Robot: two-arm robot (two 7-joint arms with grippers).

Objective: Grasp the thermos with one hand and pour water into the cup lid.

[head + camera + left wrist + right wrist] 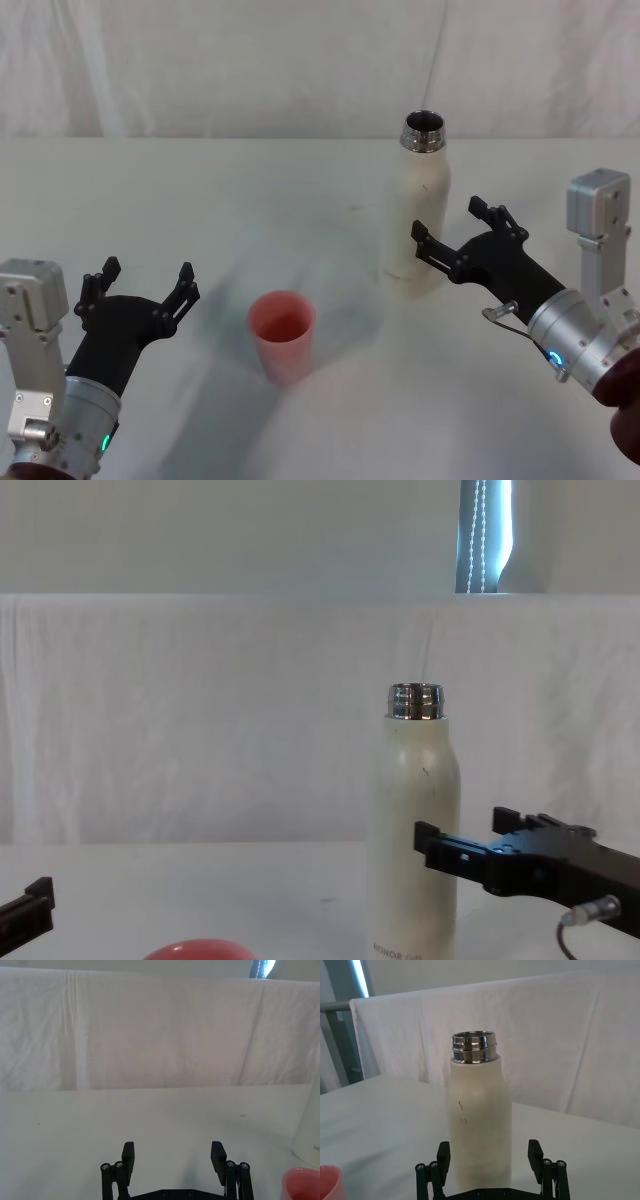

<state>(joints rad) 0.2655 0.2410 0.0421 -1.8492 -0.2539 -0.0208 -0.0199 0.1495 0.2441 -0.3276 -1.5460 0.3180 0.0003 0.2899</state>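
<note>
The cream-white thermos (418, 205) stands upright on the table, uncapped, its steel neck showing. My right gripper (448, 220) is open at its right side at lower-body height. In the right wrist view the thermos (480, 1125) rises just beyond the open right gripper (489, 1152), whose jaws stand wider than its body. From the chest view the right gripper (462, 828) overlaps the thermos (415, 820) with one finger in front. The salmon-red cup lid (283, 335) sits mouth up to the thermos's left. My left gripper (147, 275) rests open left of the cup lid, holding nothing.
A white cloth covers the table (200, 200) and hangs as a backdrop (200, 730) behind it. The cup lid (302, 1185) and the thermos's base (309, 1135) show beside the left gripper (172, 1152) in its wrist view.
</note>
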